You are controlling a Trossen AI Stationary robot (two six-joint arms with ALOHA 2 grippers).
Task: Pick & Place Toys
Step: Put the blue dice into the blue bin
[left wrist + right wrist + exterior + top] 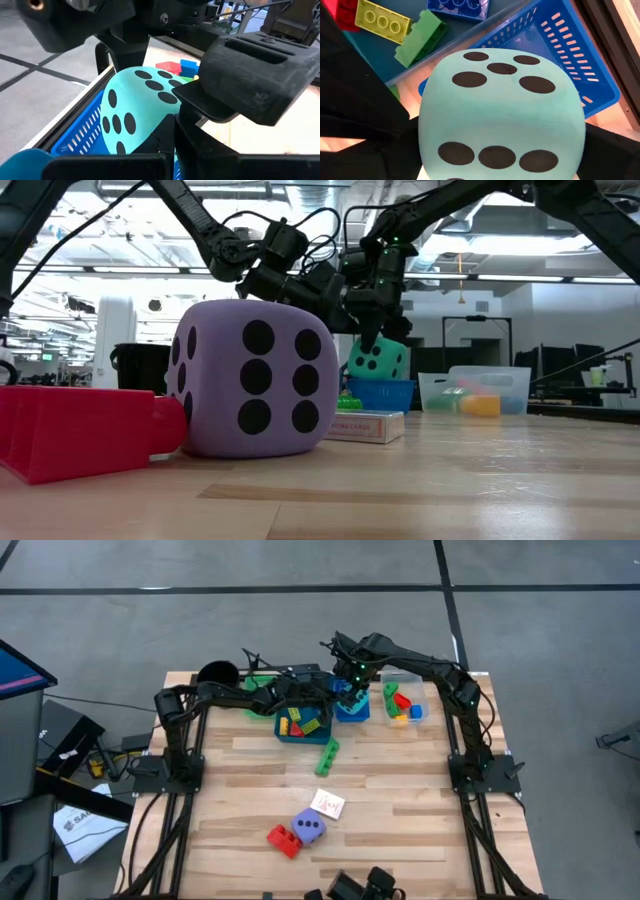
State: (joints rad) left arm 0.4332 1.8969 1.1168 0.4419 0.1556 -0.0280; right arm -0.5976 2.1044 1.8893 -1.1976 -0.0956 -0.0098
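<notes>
A teal dice (502,110) with black dots sits between the two fingers of my right gripper (350,692), which points down over the blue basket (352,716). In the low view the dice (378,360) is tilted, its underside at the basket's rim (380,385). My left gripper (325,692) reaches in nearly level from the table's left, shut, its fingertips (172,145) right by the dice's upper left side. A green brick (327,755), a white card box (328,803), a purple dice (308,828) and a red brick (284,838) lie on the table. My right gripper has the teal dice between its two fingers, one finger (365,135) on each of two opposite sides (427,132). The fingers come from above, pointing down. The dice is tilted, its lower part within the blue basket's walls (80,130). My left gripper stands by the dice's upper left part; whether it touches I cannot tell.
A teal tray (303,730) with red, yellow and green bricks sits left of the basket, and a clear tray (405,705) with bricks sits right of it. A black cup (218,672) and a green tray (258,690) stand at the far left. The table's near half has open wood.
</notes>
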